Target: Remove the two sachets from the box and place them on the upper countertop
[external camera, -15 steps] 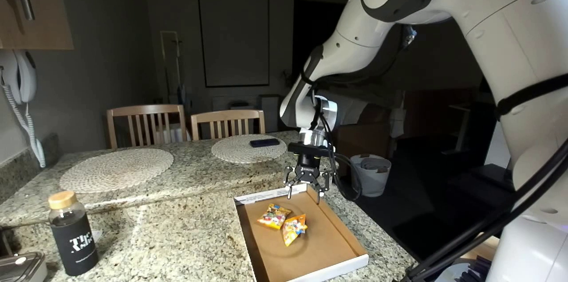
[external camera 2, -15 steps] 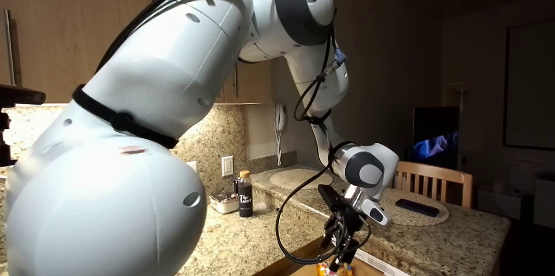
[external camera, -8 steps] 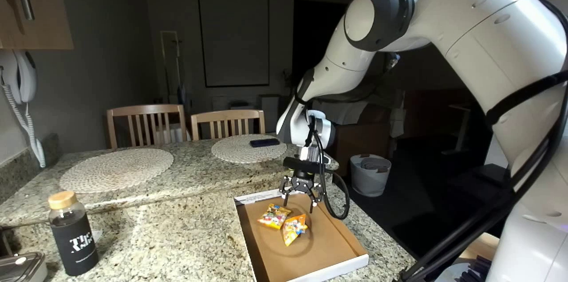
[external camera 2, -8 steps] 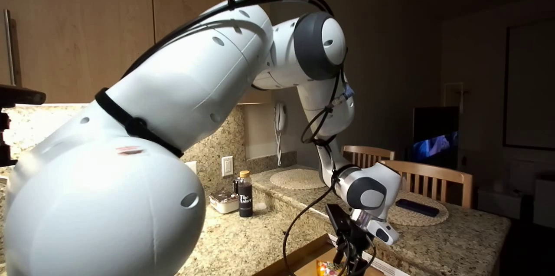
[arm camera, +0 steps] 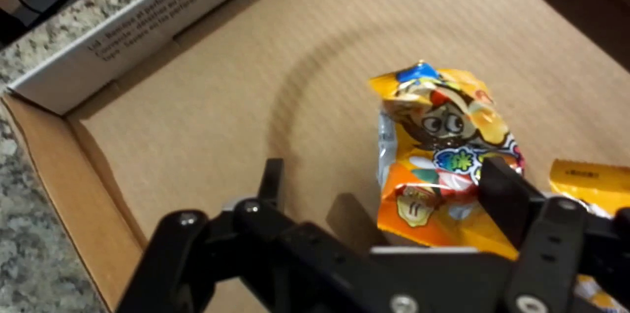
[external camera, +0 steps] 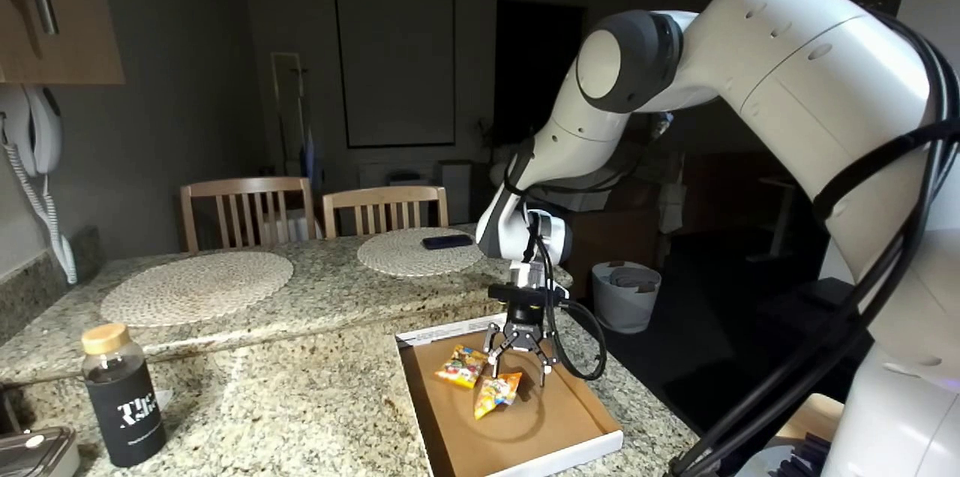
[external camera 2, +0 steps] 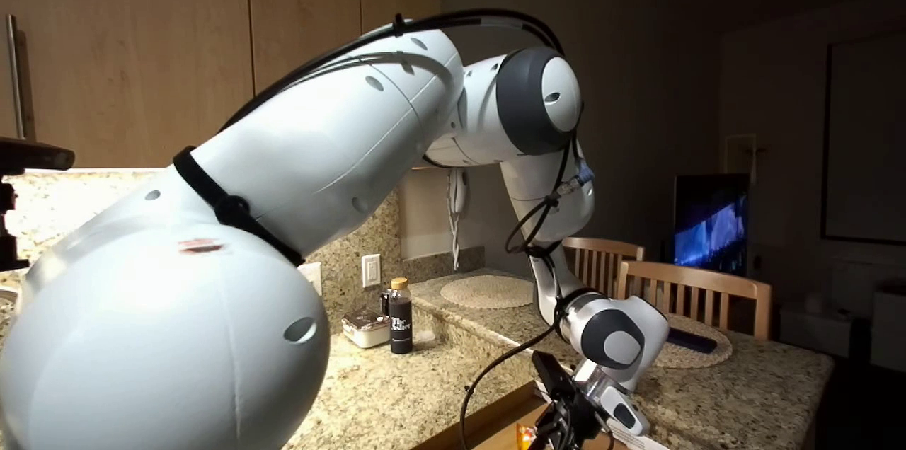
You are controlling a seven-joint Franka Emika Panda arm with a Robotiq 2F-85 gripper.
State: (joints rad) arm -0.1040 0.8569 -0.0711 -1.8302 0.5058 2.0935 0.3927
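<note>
Two yellow-orange sachets lie side by side in the tan open box [external camera: 555,424]. In an exterior view they are the far-left sachet [external camera: 460,366] and the nearer sachet [external camera: 495,396]. My gripper [external camera: 519,375] is open, pointing down low inside the box, by the nearer sachet. In the wrist view the gripper [arm camera: 383,168] has its fingers wide apart. One sachet [arm camera: 443,126] lies partly between them, overlapped by the right finger [arm camera: 507,200]; I cannot tell if they touch. The other sachet [arm camera: 598,182] shows at the right edge. The upper countertop [external camera: 322,297] rises behind the box.
Two round placemats [external camera: 199,288] lie on the upper countertop, one with a dark phone [external camera: 447,241]. A bottle [external camera: 127,402] and a lidded container [external camera 2: 366,328] stand on the lower counter. The box has low walls. A cable loop hangs beside the gripper.
My arm has come down into the box, moving left and then back right in an exterior view. The nearer sachet has shifted and turned slightly. The gripper stays open.
</note>
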